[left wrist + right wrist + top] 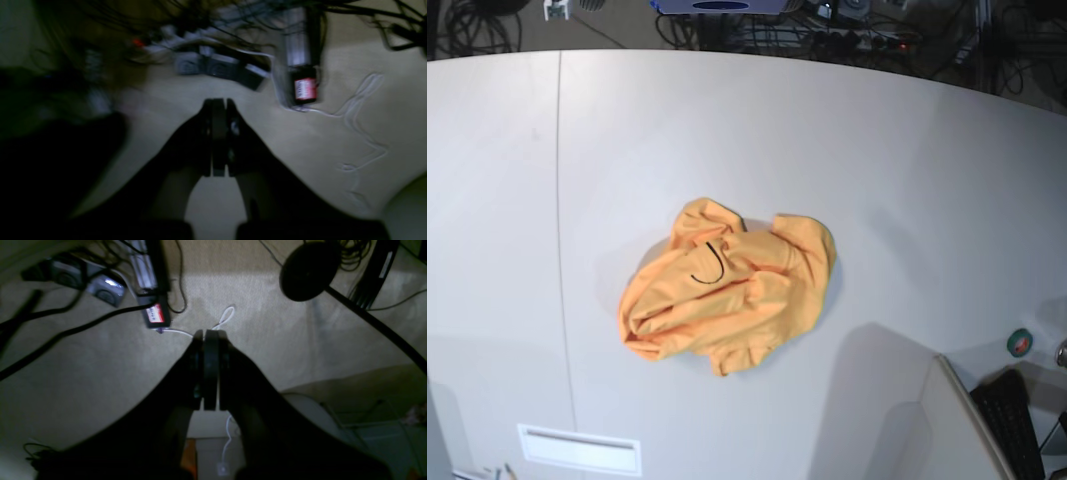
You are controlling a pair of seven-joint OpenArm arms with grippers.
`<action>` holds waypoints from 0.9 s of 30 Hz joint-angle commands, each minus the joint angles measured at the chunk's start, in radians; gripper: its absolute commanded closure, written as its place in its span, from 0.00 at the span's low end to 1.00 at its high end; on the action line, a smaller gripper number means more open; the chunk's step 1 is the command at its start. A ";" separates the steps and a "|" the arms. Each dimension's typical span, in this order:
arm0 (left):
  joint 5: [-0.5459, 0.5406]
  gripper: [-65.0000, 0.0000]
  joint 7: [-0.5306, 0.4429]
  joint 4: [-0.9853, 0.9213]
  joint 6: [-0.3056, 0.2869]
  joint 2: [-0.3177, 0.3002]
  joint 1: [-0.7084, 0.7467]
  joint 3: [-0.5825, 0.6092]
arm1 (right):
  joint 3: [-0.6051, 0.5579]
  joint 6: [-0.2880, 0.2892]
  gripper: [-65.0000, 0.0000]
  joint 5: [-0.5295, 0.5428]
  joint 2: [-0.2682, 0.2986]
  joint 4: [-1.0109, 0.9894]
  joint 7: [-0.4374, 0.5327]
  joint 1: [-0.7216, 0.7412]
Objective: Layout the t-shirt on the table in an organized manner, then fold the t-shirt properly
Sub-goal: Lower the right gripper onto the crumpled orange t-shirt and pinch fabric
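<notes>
The orange-yellow t-shirt (727, 295) lies crumpled in a heap near the middle of the pale table (877, 160), a thin black curved mark showing on top. Neither arm appears in the base view. In the left wrist view my left gripper (218, 101) is shut with nothing between its fingers, hanging over a beige carpeted floor. My right gripper (210, 333) is likewise shut and empty above the carpet. The shirt shows in neither wrist view.
A thin dark seam (559, 200) runs down the table's left part. A green tape roll (1020, 342) and a keyboard (1012, 425) sit at the lower right. On the floor lie power strips (213, 65), a red-labelled box (304, 88), cables and a round black stand base (308, 270).
</notes>
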 commanded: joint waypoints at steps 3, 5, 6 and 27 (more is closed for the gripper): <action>-0.041 1.00 -0.013 0.176 -0.001 -0.048 0.104 -0.002 | 0.007 -0.006 1.00 -0.002 0.010 0.169 -0.056 -0.074; -0.119 1.00 -0.013 0.285 -0.001 -0.094 0.158 -0.002 | 0.007 -0.006 1.00 -0.002 0.010 0.272 -0.111 -0.101; -0.168 1.00 -0.013 0.344 -0.001 -0.114 0.181 -0.002 | 0.007 -0.006 1.00 -0.002 0.011 0.327 -0.137 -0.111; -0.504 1.00 0.234 0.546 -0.001 -0.044 -0.089 -0.436 | -0.640 -0.009 1.00 -0.004 -0.012 0.537 -0.349 0.560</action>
